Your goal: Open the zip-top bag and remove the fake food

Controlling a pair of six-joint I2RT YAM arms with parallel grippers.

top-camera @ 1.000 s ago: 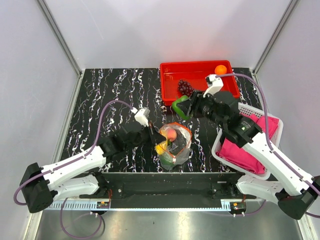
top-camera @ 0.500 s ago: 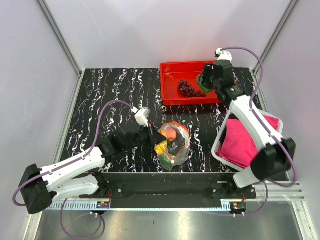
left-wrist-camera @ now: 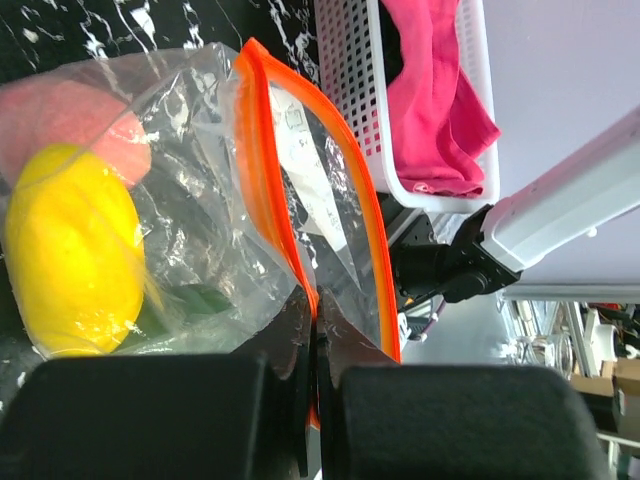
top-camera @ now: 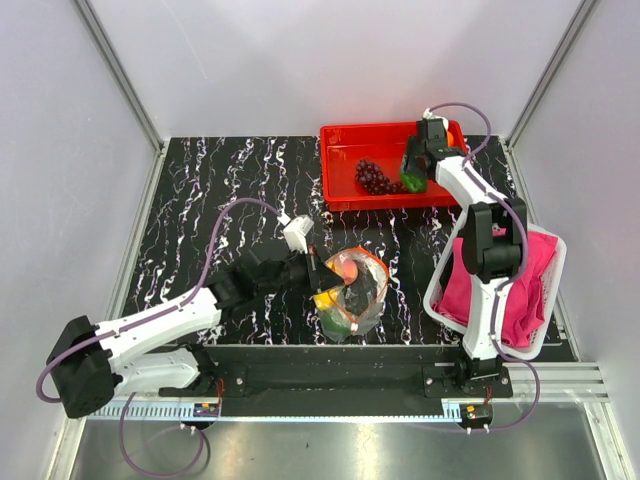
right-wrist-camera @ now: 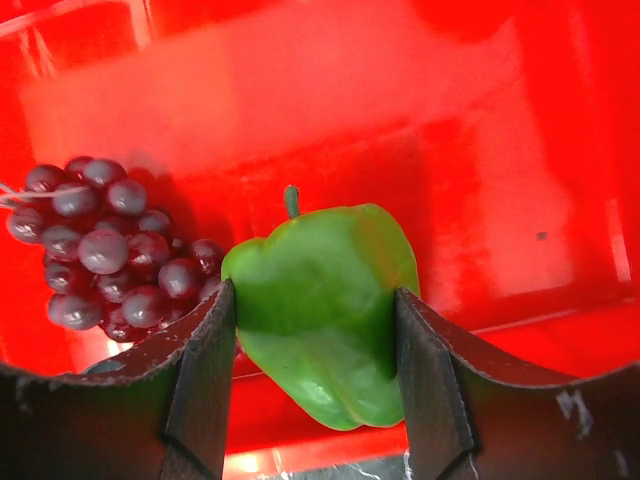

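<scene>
The zip-top bag (top-camera: pixel 356 292) lies at the table's front middle, its orange-red mouth gaping. My left gripper (top-camera: pixel 318 272) is shut on that zip edge; the left wrist view shows the gripper (left-wrist-camera: pixel 315 320) pinching the strip of the bag (left-wrist-camera: pixel 300 150). Fake food shows inside: a yellow fruit (left-wrist-camera: pixel 70 260), a pink-orange piece (left-wrist-camera: pixel 70 120) and something green (left-wrist-camera: pixel 190 300). My right gripper (top-camera: pixel 412 178) hangs over the red tray (top-camera: pixel 345 150), shut on a green pepper (right-wrist-camera: pixel 320 300) beside the purple grapes (right-wrist-camera: pixel 110 260).
A white basket (top-camera: pixel 434 292) of pink cloths stands at the right, close to the bag. The red tray sits at the table's back right against the wall. Enclosure walls ring the table on three sides.
My right arm has swung from above the bag back to the red tray, carrying the green pepper. The left gripper keeps its hold on the zip edge and has shifted slightly right.
</scene>
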